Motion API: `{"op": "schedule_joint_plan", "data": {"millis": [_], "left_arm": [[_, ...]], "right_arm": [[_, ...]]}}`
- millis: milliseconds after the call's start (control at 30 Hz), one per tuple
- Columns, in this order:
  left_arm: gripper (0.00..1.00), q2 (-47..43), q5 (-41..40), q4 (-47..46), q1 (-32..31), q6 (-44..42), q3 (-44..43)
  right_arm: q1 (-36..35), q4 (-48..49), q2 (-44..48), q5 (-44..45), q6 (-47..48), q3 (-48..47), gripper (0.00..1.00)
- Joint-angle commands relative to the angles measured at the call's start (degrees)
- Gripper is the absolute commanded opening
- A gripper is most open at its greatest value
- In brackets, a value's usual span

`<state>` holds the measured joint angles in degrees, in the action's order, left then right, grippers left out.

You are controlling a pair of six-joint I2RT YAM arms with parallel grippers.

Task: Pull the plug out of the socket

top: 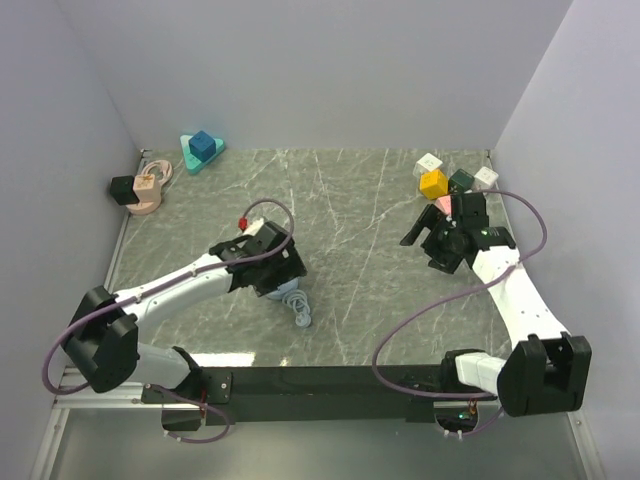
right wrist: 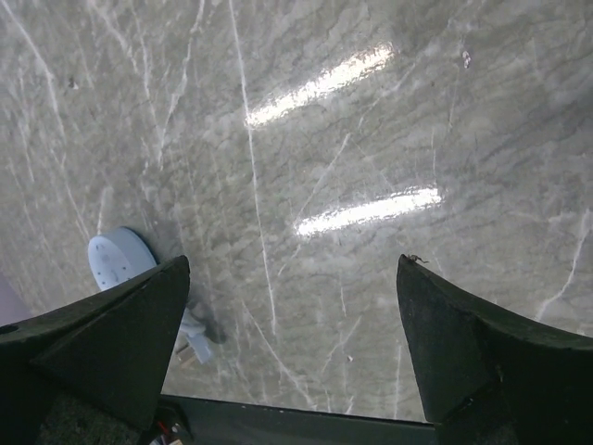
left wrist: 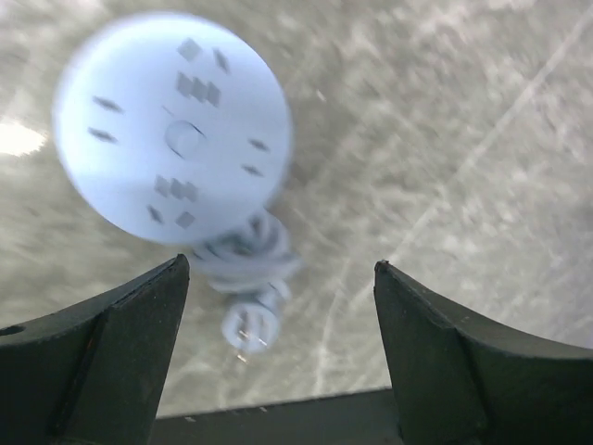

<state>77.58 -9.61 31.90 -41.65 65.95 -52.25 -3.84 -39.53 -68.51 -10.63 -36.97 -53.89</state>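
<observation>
Left arm hides most of the blurry blue socket from above, plug lying loose just near of it, left fingers and right fingers both spread wide, empty.

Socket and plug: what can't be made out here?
- Left wrist: socket blurred, slot detail lost; plug small, prongs unclear.
- Top: socket mostly hidden under left gripper; only cord shows.
- Right wrist: socket and plug partly behind a finger.

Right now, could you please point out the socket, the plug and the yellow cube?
socket (left wrist: pixel 171 130): left wrist view, centre of its face.
plug (left wrist: pixel 246 326): left wrist view, pronged end.
yellow cube (top: pixel 433 184): top external view, top face.
</observation>
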Motion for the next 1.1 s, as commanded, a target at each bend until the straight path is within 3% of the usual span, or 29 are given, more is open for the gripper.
{"op": "schedule_joint_plan", "data": {"millis": [0, 233, 333, 433, 633, 767, 900, 967, 1067], "left_arm": [[0.87, 2.1, -2.2, 4.0, -3.8, 6.5, -2.3], [0.87, 10.7, -8.0, 10.3, -8.8, 16.5, -7.0], [0.86, 14.3, -8.9, 9.8, -10.3, 16.9, -8.3], [0.79, 19.9, -9.1, 9.2, -10.2, 15.7, -10.1], [0.43, 25.6, -11.3, 10.5, -10.2, 14.3, -12.2], [0.00, 24.3, -9.8, 4.9, -10.1, 9.9, -10.1], [0.01, 27.0, -4.6, -2.4, -10.4, 0.5, -12.3], [0.01, 29.2, 1.8, -7.5, -11.7, -6.1, -14.6], [0.01, 35.9, 7.2, -9.7, -15.5, -12.0, -22.8]], "right_arm": [[-0.5, -2.1, 3.4, 1.3, 1.4, 0.6, 0.99], [-0.5, -2.6, 1.7, -2.0, 4.5, 1.5, 0.99], [-0.5, -1.6, 2.2, -2.8, 5.3, 1.8, 0.99], [-0.4, -1.4, 1.4, -4.7, 5.3, 1.4, 0.99], [-0.6, -0.8, 1.8, -7.3, 5.2, 0.8, 0.99], [-0.4, -0.1, 1.8, -7.6, 4.6, 1.2, 0.98], [-0.5, -0.4, 3.5, -5.7, 3.7, 0.8, 0.98], [-0.1, -0.7, 4.6, -3.8, 1.7, 0.4, 0.98], [2.6, -2.0, 8.1, 0.6, -1.5, -0.6, 0.98]]}}
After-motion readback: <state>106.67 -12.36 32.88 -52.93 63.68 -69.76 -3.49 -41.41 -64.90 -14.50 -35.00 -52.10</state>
